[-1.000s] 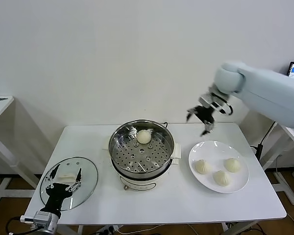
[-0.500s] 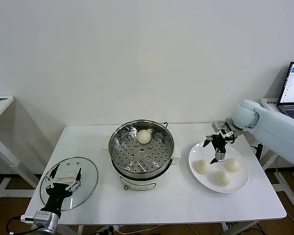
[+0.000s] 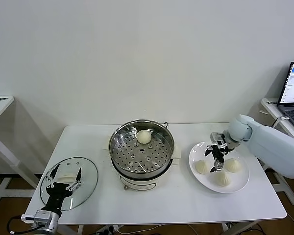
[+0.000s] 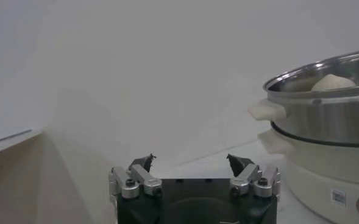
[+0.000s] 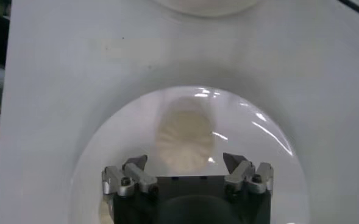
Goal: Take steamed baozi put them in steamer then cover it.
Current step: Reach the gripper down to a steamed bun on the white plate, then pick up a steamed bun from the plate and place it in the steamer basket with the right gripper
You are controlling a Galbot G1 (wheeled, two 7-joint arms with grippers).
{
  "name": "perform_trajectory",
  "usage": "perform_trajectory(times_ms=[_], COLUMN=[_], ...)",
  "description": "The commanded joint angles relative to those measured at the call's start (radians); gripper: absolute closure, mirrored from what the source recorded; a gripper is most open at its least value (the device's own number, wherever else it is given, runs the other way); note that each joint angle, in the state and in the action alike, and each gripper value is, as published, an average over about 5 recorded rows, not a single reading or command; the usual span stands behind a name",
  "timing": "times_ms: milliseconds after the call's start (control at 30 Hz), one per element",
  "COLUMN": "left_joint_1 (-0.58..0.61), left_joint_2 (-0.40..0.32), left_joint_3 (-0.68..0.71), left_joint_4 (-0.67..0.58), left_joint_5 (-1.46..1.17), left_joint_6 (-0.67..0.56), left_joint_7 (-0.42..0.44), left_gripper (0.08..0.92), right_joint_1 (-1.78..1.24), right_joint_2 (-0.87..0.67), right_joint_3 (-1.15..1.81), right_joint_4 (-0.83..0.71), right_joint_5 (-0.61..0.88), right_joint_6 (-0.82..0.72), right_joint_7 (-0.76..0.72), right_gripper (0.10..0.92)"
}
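**Right tool over the plate, next baozi straight ahead of it**

You have the right tool (image 3: pixel 216 157) spread wide and empty, hanging just above the white plate (image 3: pixel 239 184) on the right half of the desk (image 3: pixel 181 205). Three steamed baozi remain there. Taking the plate as a clock face in the head view, one bun (image 3: pixel 202 167) sits at about 9 o'clock, one (image 3: pixel 232 165) at about 3 o'clock, and one (image 3: pixel 222 177) at about 6 o'clock. The tool points down between the 9 and 3 o'clock buns.

In the right wrist view a baozi (image 5: pixel 185 137) lies directly ahead of the tool, centred between the two fingertips (image 5: pixel 136 163), with plate showing on either side. The bun is round, so no long axis dictates wrist rotation; as I judge it, all the move needs is a shift toward it and a descent with the jaws straddling the dome.

One baozi (image 3: pixel 144 136) already rests on the perforated tray at about 12 o'clock in the steamer (image 3: pixel 142 147), which stands at 9 o'clock from the plate. The right arm is clearly the nearer one for the buns.

Your left tool (image 3: pixel 63 186) is also released and holds nothing, parked at the desk's near-left corner over the glass cover (image 3: pixel 88 176), which lies flat at roughly 8 o'clock from the steamer.
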Motion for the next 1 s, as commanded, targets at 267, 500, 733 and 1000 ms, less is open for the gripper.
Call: perform_trajectory(times_ms=[267, 500, 733, 1000], left_joint_1=[-0.001, -0.001, -0.001, 0.002], left_joint_2=[0.000, -0.002, -0.002, -0.001], left_joint_3=[-0.003, -0.001, 0.000, 0.000], left_joint_4=[0.005, 0.007, 0.005, -0.004], left_joint_5=[0.000, 0.000, 0.000, 0.000], left_joint_6=[0.000, 0.000, 0.001, 0.002], left_joint_7=[0.001, 0.001, 0.001, 0.000], left_gripper=[0.177, 0.177, 0.177, 0.177], right_joint_1=[-0.052, -0.058, -0.056, 0.097], right_joint_2=[0.054, 0.057, 0.051, -0.051], right_joint_3=[0.036, 0.042, 0.051, -0.053], right_joint_4=[-0.036, -0.042, -0.038, 0.060], right_joint_5=[-0.047, -0.062, -0.065, 0.083], right_joint_6=[-0.002, -0.002, 0.000, -0.034], right_joint_7=[0.012, 0.007, 0.005, -0.016], right_gripper=[0.203, 0.259, 0.355, 0.358])
